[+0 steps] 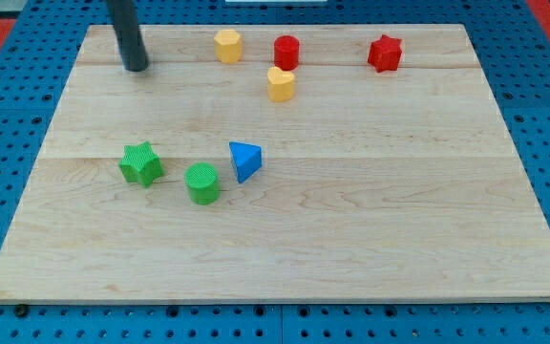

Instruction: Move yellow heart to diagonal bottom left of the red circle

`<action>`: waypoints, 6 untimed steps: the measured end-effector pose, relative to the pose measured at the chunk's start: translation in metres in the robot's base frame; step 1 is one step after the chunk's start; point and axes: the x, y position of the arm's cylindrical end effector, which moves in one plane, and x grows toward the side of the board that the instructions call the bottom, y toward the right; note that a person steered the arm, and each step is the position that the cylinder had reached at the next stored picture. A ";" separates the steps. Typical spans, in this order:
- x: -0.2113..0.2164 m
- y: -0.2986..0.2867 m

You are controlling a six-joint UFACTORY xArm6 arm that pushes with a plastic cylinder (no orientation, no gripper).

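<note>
The yellow heart [281, 84] lies near the view's top, just below and slightly left of the red circle [286, 52], almost touching it. My tip [136, 67] rests on the board at the view's upper left, far to the left of both blocks and apart from every block.
A yellow hexagon [228, 45] sits left of the red circle. A red star [385, 53] sits at the upper right. A green star [141, 163], a green circle [202, 183] and a blue triangle [244, 161] lie left of centre. The wooden board [399, 210] rests on a blue pegboard.
</note>
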 end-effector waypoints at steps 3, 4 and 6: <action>-0.001 0.002; 0.000 0.002; -0.025 0.064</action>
